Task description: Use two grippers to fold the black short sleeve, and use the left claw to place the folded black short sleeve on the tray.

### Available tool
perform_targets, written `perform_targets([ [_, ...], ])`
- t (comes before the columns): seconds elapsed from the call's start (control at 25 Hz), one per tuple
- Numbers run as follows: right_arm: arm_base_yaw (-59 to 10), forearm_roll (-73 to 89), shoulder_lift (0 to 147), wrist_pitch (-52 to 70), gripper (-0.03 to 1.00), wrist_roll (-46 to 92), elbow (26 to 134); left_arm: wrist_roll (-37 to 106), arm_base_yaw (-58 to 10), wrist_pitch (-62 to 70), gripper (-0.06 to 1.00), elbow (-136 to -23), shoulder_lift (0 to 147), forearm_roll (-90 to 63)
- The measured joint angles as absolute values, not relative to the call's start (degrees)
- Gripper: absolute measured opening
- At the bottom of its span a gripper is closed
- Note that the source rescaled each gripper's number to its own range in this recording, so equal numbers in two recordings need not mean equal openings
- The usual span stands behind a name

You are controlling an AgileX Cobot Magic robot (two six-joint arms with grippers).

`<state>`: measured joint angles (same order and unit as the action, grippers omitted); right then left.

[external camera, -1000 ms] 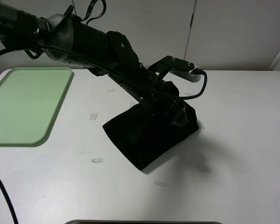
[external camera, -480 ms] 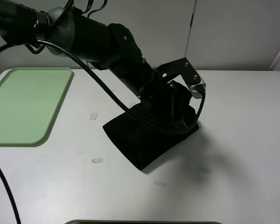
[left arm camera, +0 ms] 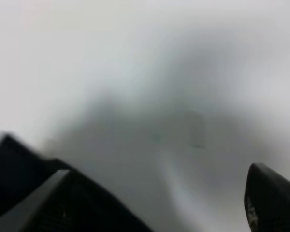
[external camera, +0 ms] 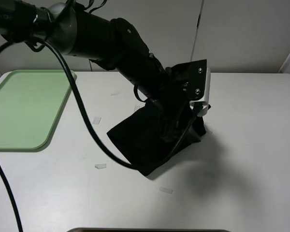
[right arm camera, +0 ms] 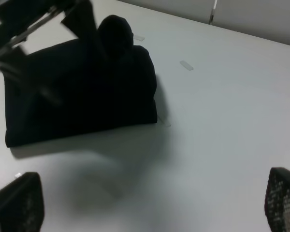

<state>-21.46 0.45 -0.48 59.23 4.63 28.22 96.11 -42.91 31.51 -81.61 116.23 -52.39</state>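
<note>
Mid-table: black short sleeve (external camera: 145,140) folded, thick dark slab, well apart from tray (external camera: 24,108).
Left claw (external camera: 186,123) raised above its right part, grip unclear; right gripper (right arm camera: 150,212) jaws wide, nothing held.

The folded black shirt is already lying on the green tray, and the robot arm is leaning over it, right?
Not quite. The black short sleeve lies on the white table, not on the tray, which sits apart at the table's left side with nothing on it. The exterior high view shows this. The arm is indeed leaning over the shirt.
</note>
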Motion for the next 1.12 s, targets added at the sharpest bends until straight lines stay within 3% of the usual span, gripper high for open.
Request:
perform_targets([
  [0.24, -21.5, 0.4, -0.5, 59.2, 1.0, 4.6, 28.2, 93.1, -39.7, 22.0, 0.7, -82.2, 111.1, -56.1],
  [0.64, -21.5, 0.4, -0.5, 59.2, 1.0, 4.6, 28.2, 75.3, -33.4, 7.7, 0.7, -80.7, 114.2, -54.8],
  [1.12, -21.5, 0.5, -0.5, 59.2, 1.0, 4.6, 28.2, 73.2, -41.3, -1.7, 0.7, -80.7, 124.5, -58.9],
])
